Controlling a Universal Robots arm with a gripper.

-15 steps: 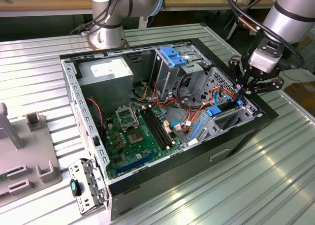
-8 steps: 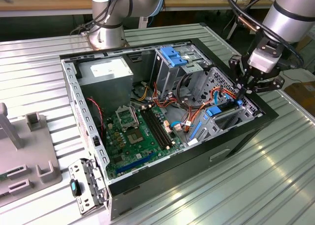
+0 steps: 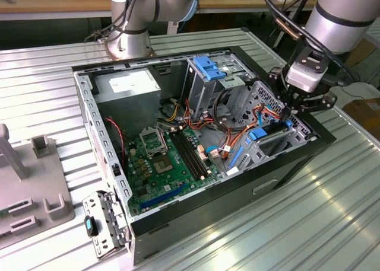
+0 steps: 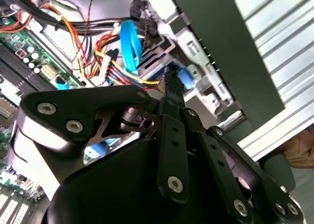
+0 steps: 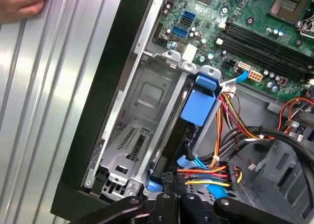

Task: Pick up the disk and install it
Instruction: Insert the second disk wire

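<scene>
The disk [image 5: 172, 131] sat mostly hidden in its bay — the gripper [image 3: 289, 110] (grip impossible to tell) hung over it, above a ribbed metal surface [image 3: 332, 211].

The disk [image 3: 270, 134] sits in the computer case [image 3: 285, 164], at the exterior view's right of the motherboard [image 3: 163, 161]; the gripper [image 3: 292, 110] hangs just above the disk.

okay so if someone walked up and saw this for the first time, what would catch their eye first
The open computer case on the ribbed metal table, its green motherboard bare. At the exterior view's right, the gripper reaches down to the disk with blue rails in its bay. In the first wrist view, a hand rests on the table.
</scene>
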